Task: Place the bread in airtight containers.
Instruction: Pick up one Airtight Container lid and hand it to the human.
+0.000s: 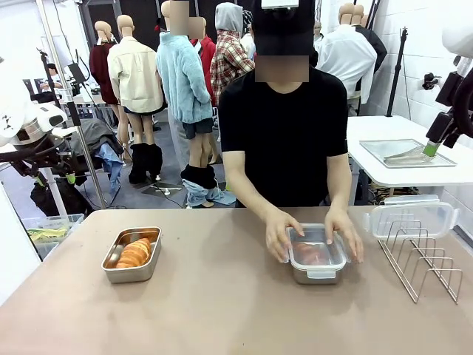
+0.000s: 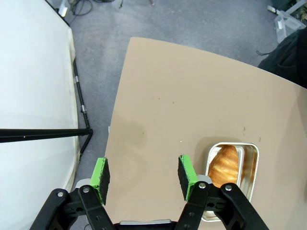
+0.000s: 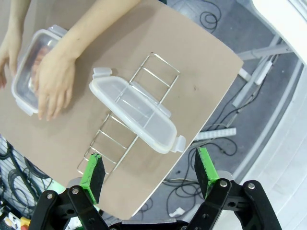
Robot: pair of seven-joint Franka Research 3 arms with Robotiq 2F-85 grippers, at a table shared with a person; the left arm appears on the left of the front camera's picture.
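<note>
One bread roll [image 1: 134, 253] lies in an open steel airtight container [image 1: 131, 276] on the table's left. The second container [image 1: 316, 275] stands in the middle with a clear lid on it. Both of the person's hands [image 1: 277, 235] press on that lid, and some pinkish-red food [image 1: 314, 254] shows through it. My left gripper [image 2: 144, 177] hangs open and empty above the table's left part, beside the open container [image 2: 254, 158] and its bread [image 2: 225, 165]. My right gripper [image 3: 148, 171] is open and empty, high over the table's right end [image 1: 432, 148].
A wire rack [image 1: 425, 262] stands at the table's right end with a spare clear lid [image 1: 412, 219] resting on it; the lid [image 3: 136, 115] and the rack [image 3: 166, 63] lie below my right gripper. A flat steel tray [image 1: 406, 151] sits on the white table behind.
</note>
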